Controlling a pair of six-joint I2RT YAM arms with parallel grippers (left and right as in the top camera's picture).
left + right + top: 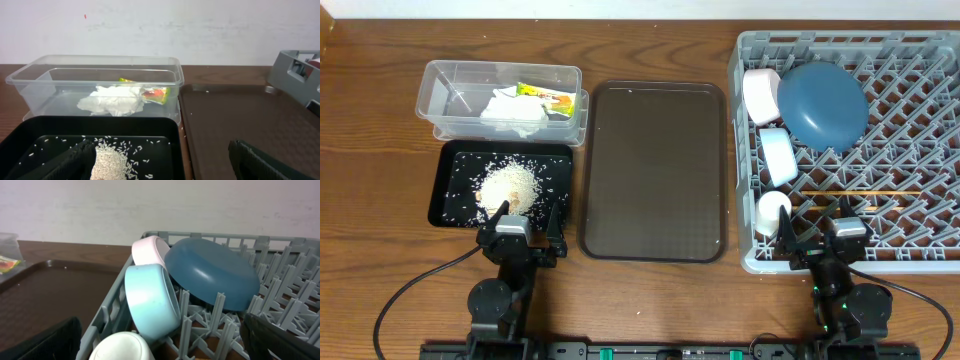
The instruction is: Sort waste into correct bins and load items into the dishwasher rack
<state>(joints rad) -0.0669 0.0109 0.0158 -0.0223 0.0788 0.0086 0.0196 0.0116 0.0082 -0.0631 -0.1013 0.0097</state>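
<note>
The clear tub [450, 72] holds crumpled tissue [510, 108] and the yellow-green wrapper [548, 98]. The black tray [450, 205] holds a rice pile [508, 185] and scattered grains. The grey rack [840, 40] holds the blue bowl [823, 105], two other bowls [760, 95] [778, 155], a white cup [772, 212] and chopsticks [860, 192]. My left gripper [525, 235] is open and empty at the black tray's near edge [162, 162]. My right gripper [820, 240] is open and empty at the rack's near left corner [165, 340], just before the cup [122, 347].
A large dark brown serving tray [655, 170] lies between the black tray and the rack. A few rice grains lie on it near its far edge. Both arm bases and cables sit at the table's front edge.
</note>
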